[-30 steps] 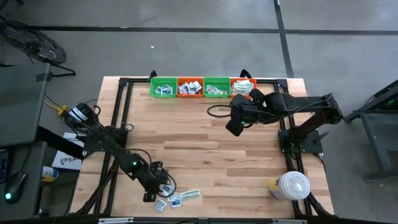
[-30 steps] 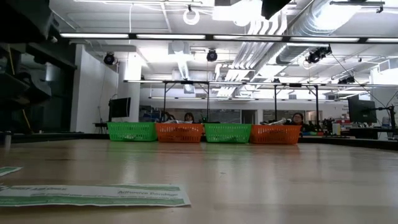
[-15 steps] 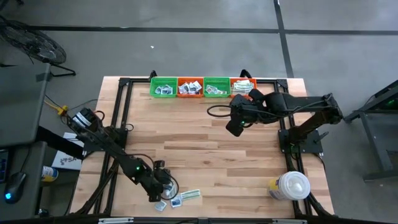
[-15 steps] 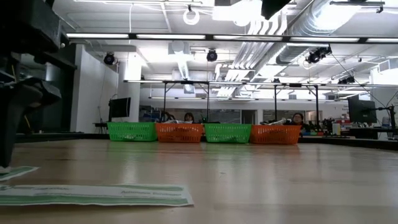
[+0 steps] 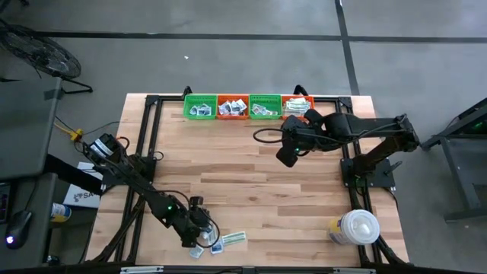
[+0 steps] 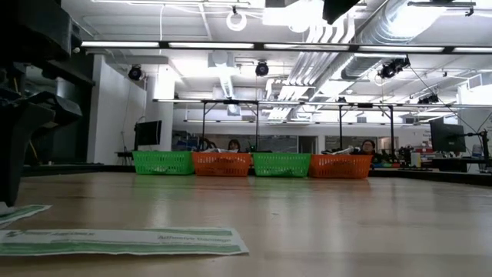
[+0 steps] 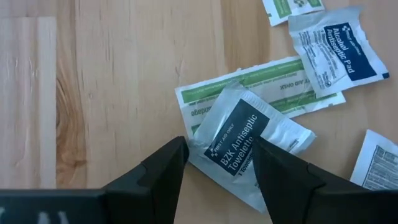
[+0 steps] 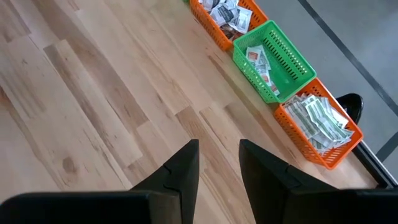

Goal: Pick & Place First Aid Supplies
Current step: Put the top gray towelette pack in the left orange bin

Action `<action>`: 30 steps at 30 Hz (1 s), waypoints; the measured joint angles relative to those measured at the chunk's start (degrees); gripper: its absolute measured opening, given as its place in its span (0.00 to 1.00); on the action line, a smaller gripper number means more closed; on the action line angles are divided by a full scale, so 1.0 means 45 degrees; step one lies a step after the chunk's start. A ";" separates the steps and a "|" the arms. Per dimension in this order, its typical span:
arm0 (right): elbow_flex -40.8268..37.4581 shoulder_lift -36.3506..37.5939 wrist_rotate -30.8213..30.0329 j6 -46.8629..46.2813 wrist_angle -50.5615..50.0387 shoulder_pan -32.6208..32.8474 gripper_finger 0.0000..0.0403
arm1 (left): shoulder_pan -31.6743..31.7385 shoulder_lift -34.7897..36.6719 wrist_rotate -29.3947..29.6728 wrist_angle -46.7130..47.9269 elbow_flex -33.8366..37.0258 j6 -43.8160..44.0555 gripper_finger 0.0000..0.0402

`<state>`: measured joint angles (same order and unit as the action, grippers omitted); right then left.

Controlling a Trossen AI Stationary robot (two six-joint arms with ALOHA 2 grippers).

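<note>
Clearly, you have most of the work behind you. The four baskets at the far edge of the tabletop (image 5: pixel 251 164) already hold packets: the left green basket (image 5: pixel 199 106), the orange basket (image 5: pixel 233 106) beside it, the second green basket (image 5: pixel 265 106) and the far orange basket (image 5: pixel 297 105).

What is left is a small heap near the front edge, under your left arm. The left gripper (image 7: pixel 216 163) is low over it, jaws about half open and holding nothing, with the antiseptic towelette packet (image 7: pixel 239 142) between the two fingers. This packet lies partly on a green-striped bandage strip (image 7: pixel 264 87). Just beside are an alcohol pad packet (image 7: pixel 333 46) and two more packets cut by the picture's edges, so I judge about five pieces remain.

The right gripper (image 8: pixel 217 165) waits above the tabletop near the baskets. Its jaws stand a little apart and nothing is between them.

In my judgement you must close on the towelette without catching the strip under it.
</note>
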<state>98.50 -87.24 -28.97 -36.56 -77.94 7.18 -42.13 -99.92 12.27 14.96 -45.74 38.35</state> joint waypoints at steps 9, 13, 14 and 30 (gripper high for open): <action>0.0000 0.0000 0.0053 0.0234 -0.0054 -0.0005 0.27 | 0.0015 0.0000 -0.0008 0.0185 0.0000 -0.0073 0.28; 0.0000 0.0000 0.0034 0.0236 -0.0266 -0.0005 0.27 | 0.0014 0.0000 -0.0118 0.0106 0.0000 -0.0032 0.18; 0.0000 0.0000 0.0023 0.0236 -0.0336 -0.0005 0.27 | 0.0010 0.0000 -0.0132 0.0097 0.0000 0.0008 0.15; 0.0000 0.0000 0.0047 0.0804 -0.0467 -0.0005 0.27 | 0.0024 -0.0033 -0.0551 0.0404 -0.0329 0.0162 0.01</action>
<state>98.50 -87.24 -28.76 -32.95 -80.05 7.16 -42.02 -100.07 9.79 16.78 -47.21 39.08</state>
